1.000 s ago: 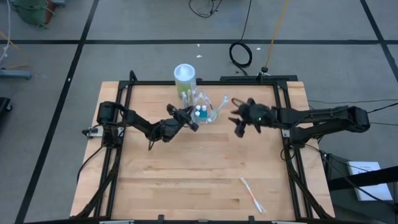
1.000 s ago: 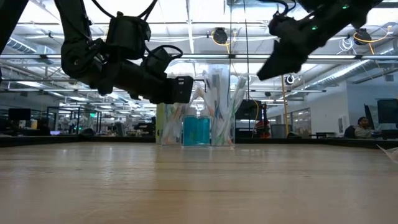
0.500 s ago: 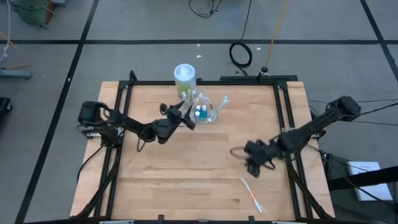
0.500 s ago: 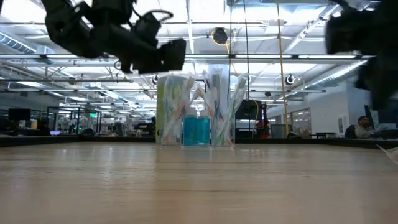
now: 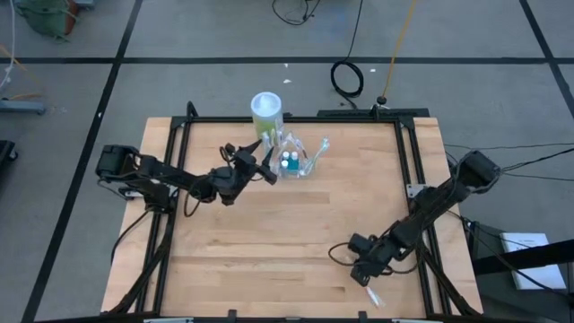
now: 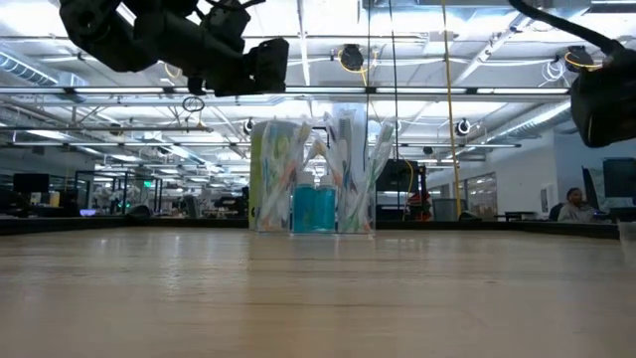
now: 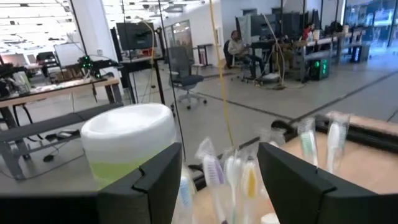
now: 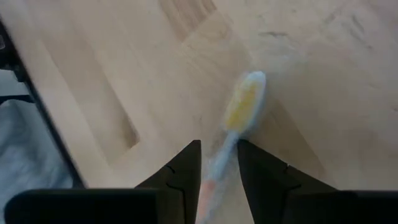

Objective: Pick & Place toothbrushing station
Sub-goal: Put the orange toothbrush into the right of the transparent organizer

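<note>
One clear toothbrushing station (image 5: 294, 162), upright, toothbrushes (image 7: 214, 176) and blue bottle inside.

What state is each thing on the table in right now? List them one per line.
Toothbrushing station: upright, filled with brushes, not held.
Green canister: upright, white lid on.
Loose toothbrush: lying flat between the right gripper's fingers.
Left gripper: open, beside the station.
Right gripper: down over the loose toothbrush.

Bright even overhead light, ceiling strip glare in the low view, wrist views blurred, soft faint shadows
</note>
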Motion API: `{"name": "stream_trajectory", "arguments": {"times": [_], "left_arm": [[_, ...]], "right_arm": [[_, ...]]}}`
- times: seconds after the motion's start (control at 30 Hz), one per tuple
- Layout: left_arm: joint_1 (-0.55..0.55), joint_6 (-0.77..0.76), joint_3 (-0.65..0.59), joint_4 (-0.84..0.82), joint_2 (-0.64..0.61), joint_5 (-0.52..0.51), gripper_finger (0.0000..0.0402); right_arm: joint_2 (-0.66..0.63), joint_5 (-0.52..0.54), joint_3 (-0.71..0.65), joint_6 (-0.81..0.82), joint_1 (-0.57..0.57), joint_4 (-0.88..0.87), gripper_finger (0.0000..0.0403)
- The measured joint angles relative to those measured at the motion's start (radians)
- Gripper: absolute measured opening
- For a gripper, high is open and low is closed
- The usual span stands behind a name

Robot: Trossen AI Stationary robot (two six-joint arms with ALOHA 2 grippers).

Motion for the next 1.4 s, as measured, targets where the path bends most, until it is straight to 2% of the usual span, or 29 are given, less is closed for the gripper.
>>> {"name": "stream_trajectory", "arguments": {"times": [0.17,0.3,0.4,0.5,0.6,0.77,0.87,1.0,1.17,1.27,1.4], "left_arm": [[0.0,0.001,0.0,-0.015,0.0,0.001,0.0218],[0.0,0.011,0.0,-0.016,0.0,0.002,0.0218],[0.005,0.02,0.0,-0.016,0.0,0.005,0.0218],[0.012,0.034,0.0,-0.016,0.0,0.029,0.0218],[0.018,0.034,0.0,-0.016,0.0,0.059,0.0218],[0.023,0.035,0.0,-0.015,0.0,0.08,0.0218],[0.021,0.038,0.0,-0.015,0.0,0.08,0.0218],[0.005,0.065,0.0,-0.013,0.0,0.079,0.0218],[-0.028,0.12,0.0,0.014,0.0,0.072,0.0218],[-0.056,0.182,0.001,0.051,0.0,0.034,0.0218],[-0.099,0.29,0.001,0.095,0.0,-0.071,0.0218]], "right_arm": [[0.033,0.036,0.003,-0.02,-0.004,-0.001,0.0098],[0.038,0.128,0.002,-0.161,-0.003,0.0,0.0095],[0.038,0.166,0.001,-0.279,-0.01,-0.007,0.008],[0.039,0.21,0.0,-0.322,-0.027,-0.009,0.0048],[0.039,0.22,-0.001,-0.339,-0.053,-0.01,0.0011],[0.033,0.215,-0.001,-0.402,-0.116,0.003,0.0009],[0.01,0.213,-0.003,-0.495,-0.178,0.032,0.0002],[-0.022,0.24,-0.003,-0.727,-0.291,0.234,0.0001],[-0.022,0.212,-0.003,-0.986,-0.464,0.643,0.0001],[-0.022,0.214,-0.002,-1.126,-0.558,0.814,0.0001],[-0.022,0.224,-0.002,-1.24,-0.653,1.01,0.0]]}}
